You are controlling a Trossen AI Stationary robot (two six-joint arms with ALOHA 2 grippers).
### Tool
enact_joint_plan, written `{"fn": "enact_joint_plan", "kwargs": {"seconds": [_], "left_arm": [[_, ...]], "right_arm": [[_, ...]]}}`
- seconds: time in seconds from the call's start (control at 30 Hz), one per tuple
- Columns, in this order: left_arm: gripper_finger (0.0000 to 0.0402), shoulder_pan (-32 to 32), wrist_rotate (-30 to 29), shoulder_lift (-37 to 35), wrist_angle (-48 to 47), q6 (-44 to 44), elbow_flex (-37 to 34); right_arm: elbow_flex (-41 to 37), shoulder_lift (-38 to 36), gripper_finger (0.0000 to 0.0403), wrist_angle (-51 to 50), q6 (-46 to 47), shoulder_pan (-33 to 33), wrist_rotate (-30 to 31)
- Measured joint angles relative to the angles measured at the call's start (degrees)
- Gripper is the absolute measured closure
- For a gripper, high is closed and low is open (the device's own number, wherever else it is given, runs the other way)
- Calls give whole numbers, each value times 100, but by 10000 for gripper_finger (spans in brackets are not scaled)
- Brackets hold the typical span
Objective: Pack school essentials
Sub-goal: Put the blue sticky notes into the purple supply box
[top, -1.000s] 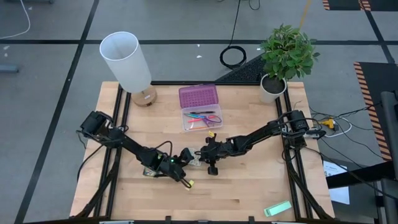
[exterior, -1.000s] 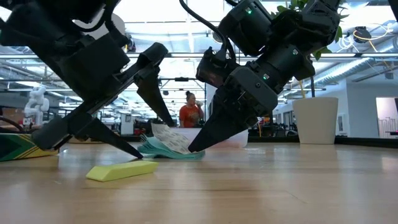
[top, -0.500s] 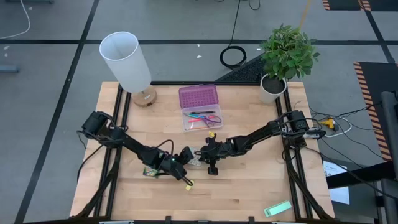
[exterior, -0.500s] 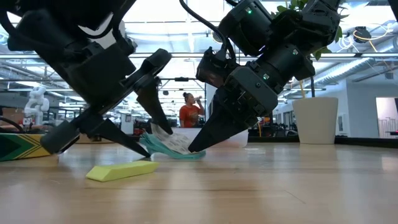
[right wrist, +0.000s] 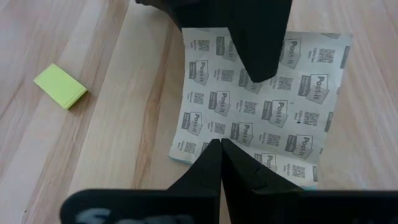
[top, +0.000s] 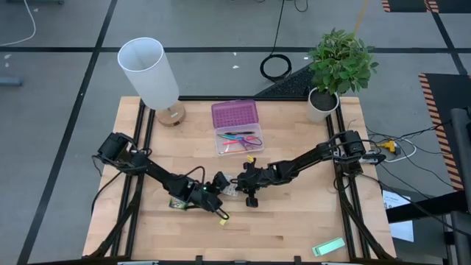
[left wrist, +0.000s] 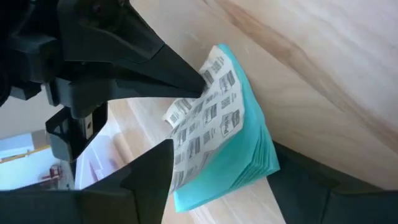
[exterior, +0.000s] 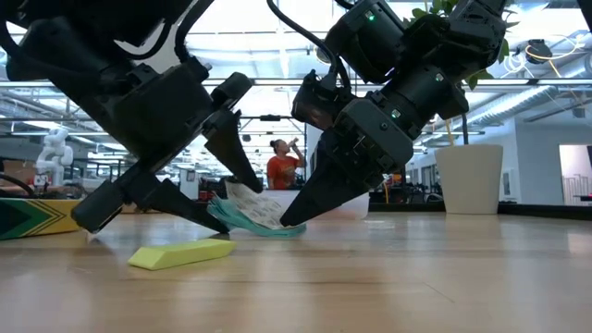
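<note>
We find the pink-lidded pencil case (top: 237, 133) holding pencils and scissors already. Our left gripper (top: 215, 185) and right gripper (top: 242, 183) both work at the teal sticky-note pad (exterior: 252, 215): left jaws spread around it, right fingertips clenched against its printed wrapper. The yellow eraser (exterior: 181, 253) and crayon box (exterior: 28, 217), beside the left jaws, remain unpacked.

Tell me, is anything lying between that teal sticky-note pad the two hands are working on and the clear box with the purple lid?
Nothing visible blocks it. The teal sticky-note pad sits between the left hand and the right hand. Only bare table shows between the pad and the clear box, apart from the right arm.
</note>
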Motion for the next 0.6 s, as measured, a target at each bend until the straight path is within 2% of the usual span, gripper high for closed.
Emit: {"fn": "enact_joint_plan", "kwargs": {"seconds": [0.13, 0.4, 0.6], "left_arm": [[165, -87, -42, 4, 54, 62, -1], [248, -178, -21, 4, 50, 10, -1], [283, -180, 42, 0, 117, -87, 0]], "right_arm": [[0, 0, 403, 0, 0, 0, -2], [-1, 0, 403, 0, 0, -2, -4], [0, 0, 403, 0, 0, -2, -4]]}}
